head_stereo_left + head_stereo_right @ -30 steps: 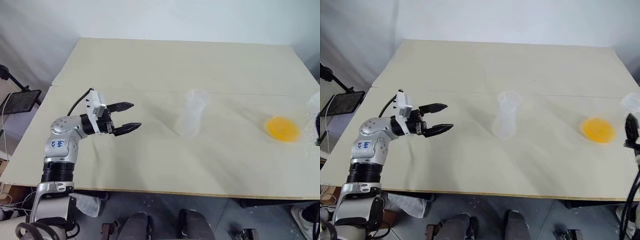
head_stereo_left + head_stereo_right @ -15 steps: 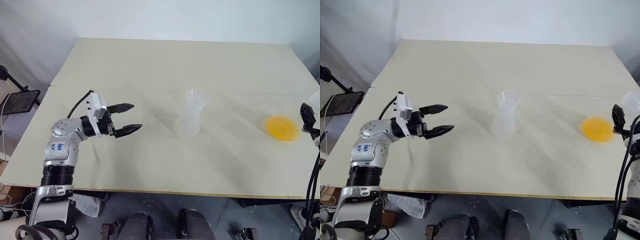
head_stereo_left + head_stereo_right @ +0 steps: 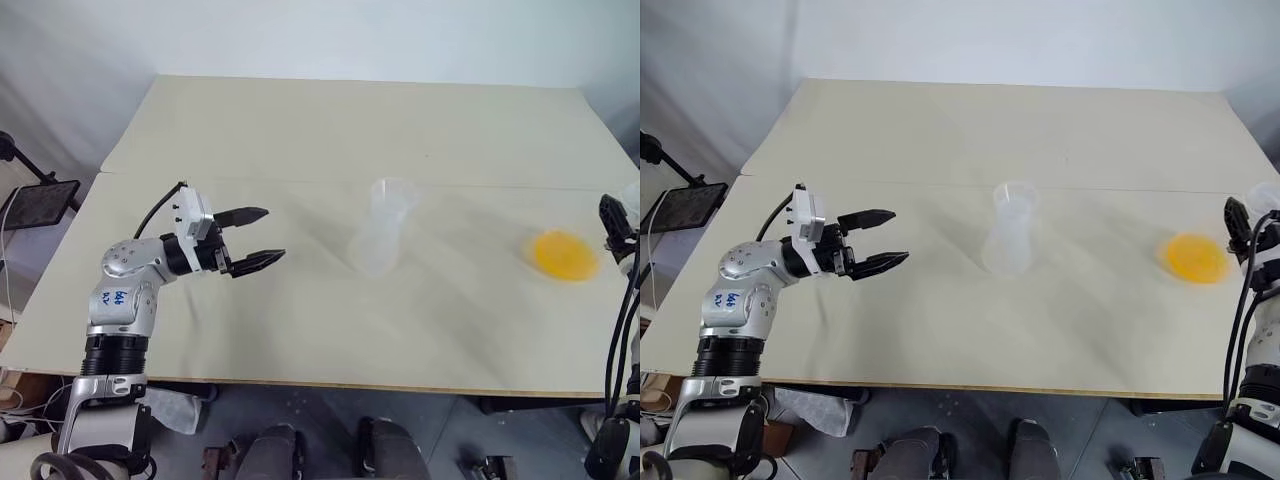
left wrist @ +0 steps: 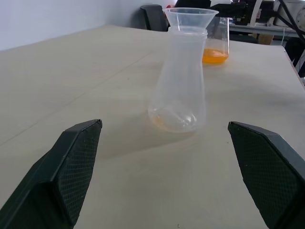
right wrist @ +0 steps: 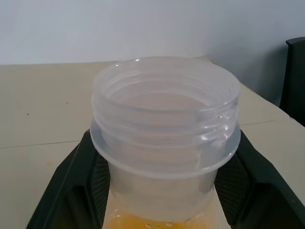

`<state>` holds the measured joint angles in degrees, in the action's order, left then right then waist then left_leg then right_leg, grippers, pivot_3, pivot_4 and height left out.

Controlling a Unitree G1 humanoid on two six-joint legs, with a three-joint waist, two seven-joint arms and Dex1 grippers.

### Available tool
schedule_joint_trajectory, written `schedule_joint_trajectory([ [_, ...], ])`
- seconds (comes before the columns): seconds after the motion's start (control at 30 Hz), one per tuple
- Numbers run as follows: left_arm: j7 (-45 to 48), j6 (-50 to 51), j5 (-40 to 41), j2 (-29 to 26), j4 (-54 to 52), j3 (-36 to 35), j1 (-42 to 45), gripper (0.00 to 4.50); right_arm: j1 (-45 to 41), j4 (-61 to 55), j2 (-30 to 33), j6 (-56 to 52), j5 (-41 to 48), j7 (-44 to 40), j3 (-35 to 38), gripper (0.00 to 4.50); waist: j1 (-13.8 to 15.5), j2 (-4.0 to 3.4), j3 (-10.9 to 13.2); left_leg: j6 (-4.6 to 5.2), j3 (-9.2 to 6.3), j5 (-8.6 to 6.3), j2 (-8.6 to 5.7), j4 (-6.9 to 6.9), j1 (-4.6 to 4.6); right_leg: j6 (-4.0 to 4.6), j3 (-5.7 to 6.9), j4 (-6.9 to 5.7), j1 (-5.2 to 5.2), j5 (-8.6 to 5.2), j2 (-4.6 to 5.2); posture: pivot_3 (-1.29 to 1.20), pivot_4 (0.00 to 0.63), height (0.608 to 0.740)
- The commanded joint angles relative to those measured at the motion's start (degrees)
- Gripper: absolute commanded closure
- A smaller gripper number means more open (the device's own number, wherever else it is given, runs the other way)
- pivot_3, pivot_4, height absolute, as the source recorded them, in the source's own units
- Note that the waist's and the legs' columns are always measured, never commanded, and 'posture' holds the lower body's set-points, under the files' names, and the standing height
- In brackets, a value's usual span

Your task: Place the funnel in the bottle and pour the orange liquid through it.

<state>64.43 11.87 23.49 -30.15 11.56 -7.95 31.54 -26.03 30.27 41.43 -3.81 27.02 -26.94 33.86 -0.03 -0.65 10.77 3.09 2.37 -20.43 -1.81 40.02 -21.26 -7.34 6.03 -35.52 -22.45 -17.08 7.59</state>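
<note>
So the small clear plastic funnel (image 4: pixel 190 18) is already sitting in the neck of the translucent whitish cone-bottomed bottle (image 4: pixel 180 90), which stands upright around the middle of the beige table (image 3: pixel 300 130). That makes sense to me: the funnel step looks done, and only the pour is left.

The bright yellow-orange liquid (image 3: pixel 565 256) is well off to the bottle's right, near the table edge, pooled in the bottom of a clear wide-mouthed threaded jar (image 5: pixel 164 129). The right gripper (image 3: pixel 1237 222) is at that jar, and the right wrist view has its two black fingers (image 5: pixel 78 191) pressed against either side just under the jar's collar, so it's clamped on it. Grabbing below the collar seems smart, since the rim should stop it slipping when it gets tipped.

The left gripper (image 3: pixel 255 238) hangs above the table well left of the bottle, fingers spread wide, holding nothing, pointed at the bottle. My guess is it's parked there to steady the bottle if needed.

Compared with a second ago, the right gripper has moved up to the jar and closed on it; it was open then. The left arm, bottle and funnel haven't budged.
</note>
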Motion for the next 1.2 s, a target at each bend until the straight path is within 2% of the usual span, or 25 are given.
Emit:
schedule_joint_trajectory([
  [0.03,-0.26,-0.80,1.41,-0.33,-2.37,-0.51,0.04,0.00,-0.74,-3.26,0.27,3.57,0.71,-1.36,1.04,2.04,-0.01,0.00,0.00,0.00,0.00,0.00,0.00,0.00,0.00,0.00,0.00,0.00,0.00,0.00,0.00,0.00,0.150,0.740],
  [0.13,-0.12,-0.99,1.26,-0.48,-2.17,-0.42,0.05,0.00,-0.29,-9.89,-0.64,1.29,1.42,-0.23,0.02,2.04,-0.08,-0.07,0.04,0.00,0.01,0.00,0.00,0.00,0.00,0.00,0.00,0.00,-0.01,0.00,-0.01,0.00,0.150,0.740],
  [0.3,0.18,-1.26,1.03,-0.73,-1.41,-0.36,0.26,0.00,0.02,-24.04,0.24,-10.15,0.03,4.15,-5.43,2.04,-0.06,-0.13,0.06,-0.03,-0.02,0.00,0.04,-0.01,-0.01,0.00,-0.02,-0.02,-0.05,0.00,-0.02,0.00,0.150,0.740],
  [0.43,0.26,-1.55,0.89,-0.68,-1.25,-0.22,-0.10,0.00,-0.01,-35.09,2.54,-20.31,-6.61,9.88,-11.80,2.04,0.09,-0.14,0.07,-0.03,-0.02,0.01,0.03,0.00,-0.03,0.00,-0.04,-0.01,-0.06,0.00,0.00,0.00,0.150,0.740],
  [0.57,-0.05,-1.69,0.94,-0.40,-1.64,-0.18,-0.64,0.00,0.84,-42.63,1.88,-22.85,-11.01,11.83,-15.97,2.04,0.46,-0.13,0.07,-0.03,-0.11,0.01,0.01,0.01,-0.06,0.00,-0.03,0.00,-0.05,0.00,0.02,0.00,0.150,0.740],
  [0.7,-0.87,-1.27,1.81,0.39,-3.38,-0.48,-2.07,0.00,2.73,-48.33,2.40,-17.66,-21.52,11.92,-25.27,2.04,0.51,-0.13,0.07,-0.03,-0.10,0.01,-0.03,0.00,-0.08,0.00,0.01,0.02,-0.06,0.00,0.00,0.00,0.150,0.740],
  [0.83,-1.07,-0.17,3.14,0.40,-5.43,-0.78,-3.24,0.00,2.45,-48.66,3.36,-12.68,-30.61,12.06,-31.00,2.04,0.36,-0.13,0.07,-0.03,-0.07,0.01,-0.03,-0.01,-0.08,0.00,0.07,0.00,-0.09,0.00,-0.01,0.00,0.150,0.740],
  [1.2,-2.44,1.27,4.39,0.59,-9.24,-0.12,-5.04,0.00,-1.82,-44.75,2.87,-5.25,-45.25,12.52,-36.91,2.04,-0.05,-0.12,0.07,-0.07,-0.07,0.03,-0.01,-0.01,-0.07,0.00,0.13,0.02,-0.08,0.00,-0.04,0.00,0.150,0.740],
])
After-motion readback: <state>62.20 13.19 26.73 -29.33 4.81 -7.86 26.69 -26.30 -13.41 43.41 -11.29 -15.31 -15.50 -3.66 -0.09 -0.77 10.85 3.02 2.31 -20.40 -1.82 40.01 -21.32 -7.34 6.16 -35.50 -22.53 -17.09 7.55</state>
